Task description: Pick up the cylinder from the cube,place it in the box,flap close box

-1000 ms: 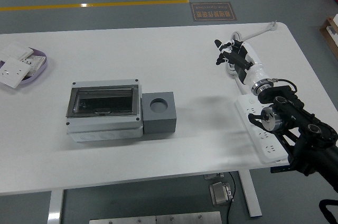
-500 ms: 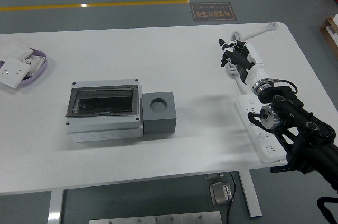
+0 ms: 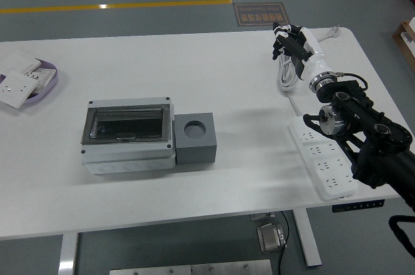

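Right hand (image 3: 290,40) over the far right part of the desk (image 3: 194,61), well apart from the box (image 3: 128,137) and cube (image 3: 196,138); its fingers (image 3: 279,30) loosely curled, nothing in them; black arm comes in from the lower right above a white power strip (image 3: 322,164), a coiled white cable (image 3: 286,75) just beside the hand. Box: light grey, its clear flap lying flat and closed, left of centre; cube dark grey, touching the box's right side, round socket on top (dark inside; cannot tell any cylinder there or through the flap). Tray (image 3: 39,80) of white plates at the far left edge.
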Tool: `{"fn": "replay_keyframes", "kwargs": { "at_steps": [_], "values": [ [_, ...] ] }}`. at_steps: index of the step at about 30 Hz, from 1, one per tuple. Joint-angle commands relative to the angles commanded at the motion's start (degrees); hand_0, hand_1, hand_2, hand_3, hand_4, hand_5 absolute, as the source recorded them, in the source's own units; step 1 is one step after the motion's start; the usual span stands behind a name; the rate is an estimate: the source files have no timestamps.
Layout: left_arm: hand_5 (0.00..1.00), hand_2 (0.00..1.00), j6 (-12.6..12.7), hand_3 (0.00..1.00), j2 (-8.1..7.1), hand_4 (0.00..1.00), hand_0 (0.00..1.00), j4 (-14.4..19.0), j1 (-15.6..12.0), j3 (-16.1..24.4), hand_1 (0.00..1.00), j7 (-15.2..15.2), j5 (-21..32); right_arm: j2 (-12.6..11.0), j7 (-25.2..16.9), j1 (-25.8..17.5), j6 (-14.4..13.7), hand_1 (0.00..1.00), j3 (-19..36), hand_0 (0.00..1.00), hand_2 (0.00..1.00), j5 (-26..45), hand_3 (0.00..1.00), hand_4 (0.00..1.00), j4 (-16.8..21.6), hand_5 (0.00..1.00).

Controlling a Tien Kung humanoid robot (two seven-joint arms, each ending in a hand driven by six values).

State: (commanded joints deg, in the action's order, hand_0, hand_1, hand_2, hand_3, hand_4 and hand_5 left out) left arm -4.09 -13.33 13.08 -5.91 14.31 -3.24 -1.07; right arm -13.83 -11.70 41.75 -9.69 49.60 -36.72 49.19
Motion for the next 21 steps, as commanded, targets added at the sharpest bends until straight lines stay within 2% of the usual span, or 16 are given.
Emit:
{"fn": "replay_keyframes", "kwargs": {
  "at_steps": [3,4,9,10,15,16,21],
  "values": [
    [0.253,0.625,-0.01,0.668,-0.10,0.722,0.629,-0.04,0.03,-0.48,0.647,0.02,0.32,0.40,0.06,1.80,0.07,0.201,-1.18,0.206,0.202,0.14,0.182,0.481,-2.26,0.258],
    [0.253,0.625,0.01,0.668,-0.14,0.722,0.629,-0.05,0.07,-0.61,0.647,0.03,0.42,0.54,0.11,2.41,0.12,0.224,-1.62,0.243,0.223,0.26,0.199,0.539,-3.11,0.239],
    [0.253,0.625,0.05,0.668,-0.28,0.722,0.629,-0.08,0.27,-1.00,0.647,0.04,0.59,0.95,0.28,4.52,0.27,0.224,-3.07,0.243,0.223,0.87,0.199,0.539,-5.34,0.239],
    [0.253,0.625,0.05,0.668,-0.29,0.722,0.629,-0.08,0.30,-1.05,0.647,0.03,0.62,1.06,0.32,4.85,0.27,0.296,-3.34,0.320,0.302,0.93,0.274,0.602,-5.63,0.168],
    [0.253,0.625,0.03,0.668,-0.33,0.722,0.629,-0.09,0.45,-1.25,0.647,0.01,0.70,1.66,0.52,6.20,0.27,0.296,-4.65,0.320,0.302,1.27,0.274,0.602,-6.95,0.168],
    [0.253,0.625,0.02,0.668,-0.34,0.722,0.629,-0.09,0.47,-1.28,0.647,0.01,0.72,1.74,0.56,6.37,0.28,0.379,-4.85,0.453,0.401,1.34,0.404,0.682,-7.13,0.138],
    [0.253,0.625,0.02,0.668,-0.41,0.722,0.629,-0.09,0.56,-1.33,0.647,-0.02,0.73,2.13,0.68,7.14,0.29,0.379,-5.84,0.453,0.401,1.81,0.404,0.682,-8.00,0.138]
  ]
}}
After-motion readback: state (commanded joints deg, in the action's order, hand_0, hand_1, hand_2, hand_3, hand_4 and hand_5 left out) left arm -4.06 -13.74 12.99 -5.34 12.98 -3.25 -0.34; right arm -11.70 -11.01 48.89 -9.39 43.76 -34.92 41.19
